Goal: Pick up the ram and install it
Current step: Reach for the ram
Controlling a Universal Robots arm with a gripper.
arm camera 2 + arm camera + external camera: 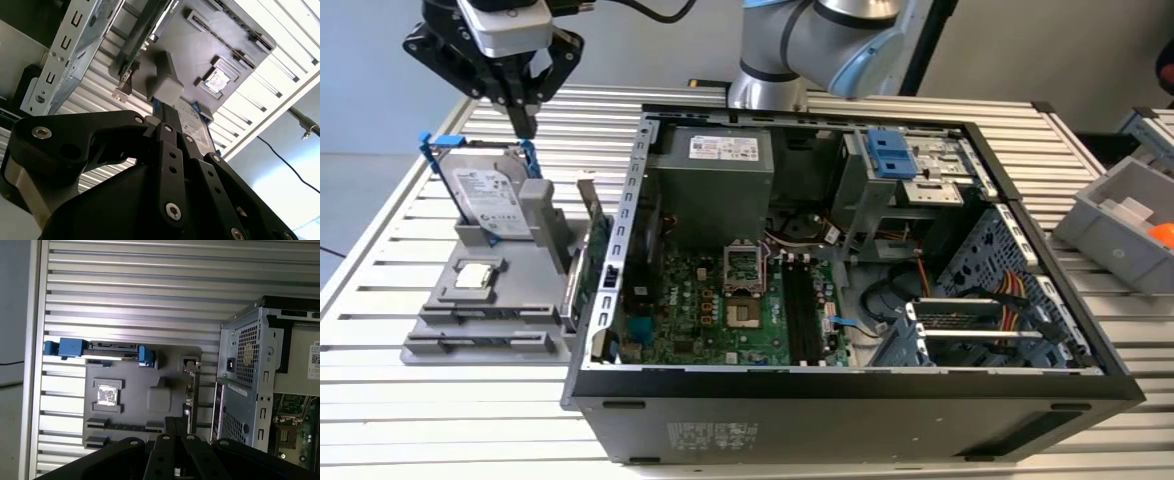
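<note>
The slatted desk (400, 420) carries an open computer case (854, 400) with a grey holder (440, 345) beside it. The tool (523, 125) hangs above the holder's hard drive (494, 205), its fingers pressed together with nothing visible between them. The ram (125, 426) appears to be the thin dark strip standing edge-up in the holder's long slot. Expect a light, stiff, fragile board. Pinch its flat faces at mid-length.

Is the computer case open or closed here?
Open: the case has no side panel on top, leaving the motherboard exposed in the exterior view.
</note>
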